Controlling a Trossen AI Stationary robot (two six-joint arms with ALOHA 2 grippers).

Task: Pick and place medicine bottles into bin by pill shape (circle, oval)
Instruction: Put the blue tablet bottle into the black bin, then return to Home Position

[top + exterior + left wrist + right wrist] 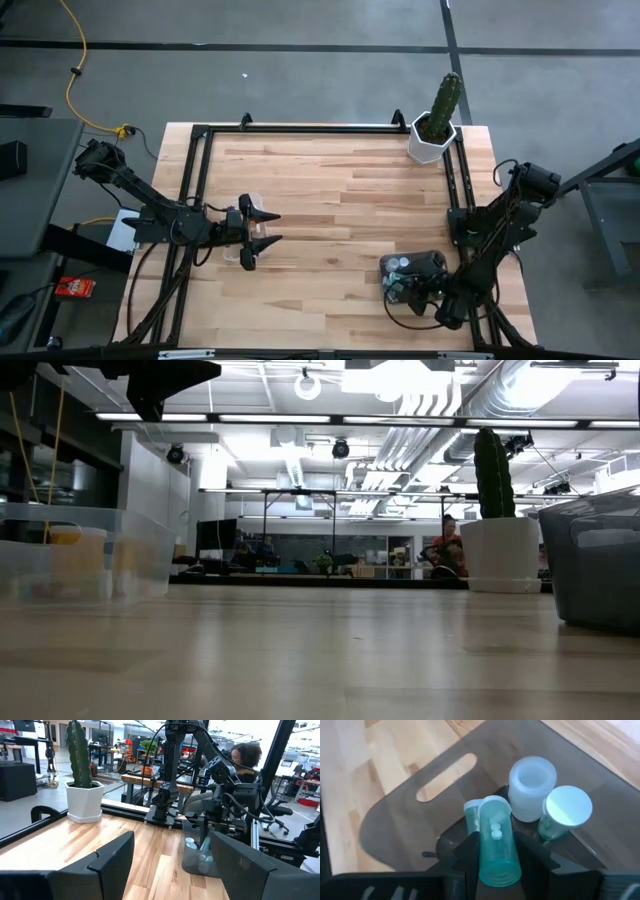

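My right gripper (499,851) is shut on a pale green medicine bottle (496,840) with a white cap, over the dark grey bin (428,264) at the table's near right. Small round white pills show through the bottle's wall. In the bin stand a whitish bottle (532,787) and a green bottle with a white cap (565,810); another white cap (471,815) shows beside the held one. My left gripper (268,228) is open and empty above a clear bin (247,232) at the table's left. In the low view an orange thing (75,555) shows through that clear bin. My right gripper pinches the pale green bottle's body (485,847) between its two fingers, one on each side. The bottle lies along the fingers, with its cap end (494,804) pointing away from the wrist. It is over the dark bin's inside; whether it rests on anything, I cannot tell.
A white pot with a green cactus (435,125) stands at the far right corner. A black frame (195,160) runs along the table's edges. Bare wood (340,200) lies between the two bins. A person (245,757) sits beyond the table.
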